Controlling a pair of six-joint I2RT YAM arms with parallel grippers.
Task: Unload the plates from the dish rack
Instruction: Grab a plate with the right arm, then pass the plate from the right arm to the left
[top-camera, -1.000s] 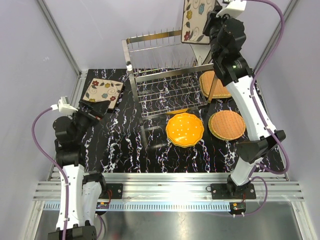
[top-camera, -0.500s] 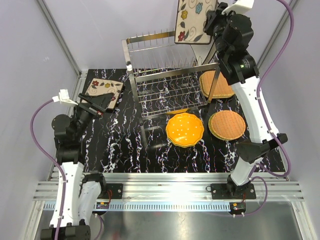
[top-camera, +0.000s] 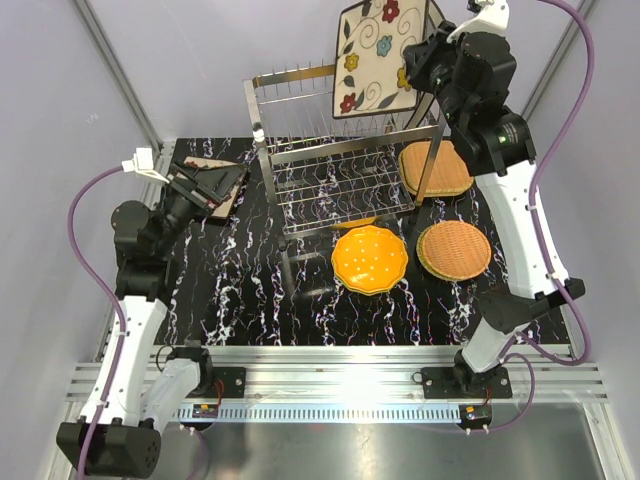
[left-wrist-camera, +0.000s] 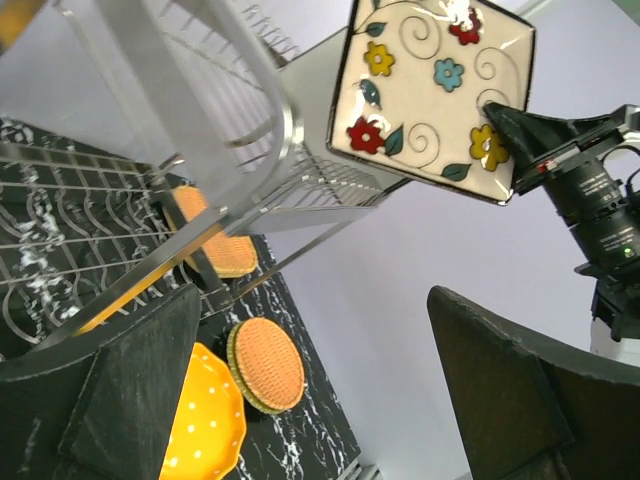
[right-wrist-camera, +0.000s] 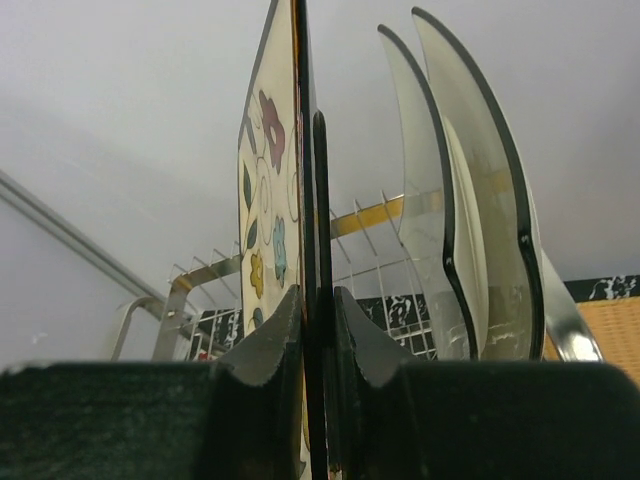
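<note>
One orange scalloped plate (top-camera: 370, 259) on black white-veined tabletop (top-camera: 240, 290), plain lilac walls (top-camera: 180, 60)

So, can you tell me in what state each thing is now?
right gripper: shut on the flowered plate
flowered plate: held in the air, tilted
left gripper: open, holding nothing
dish rack: upright on the table
second square plate: on the table, partly hidden
orange plate: flat on the table
near woven plate: flat on the table
far woven plate: flat on the table
</note>
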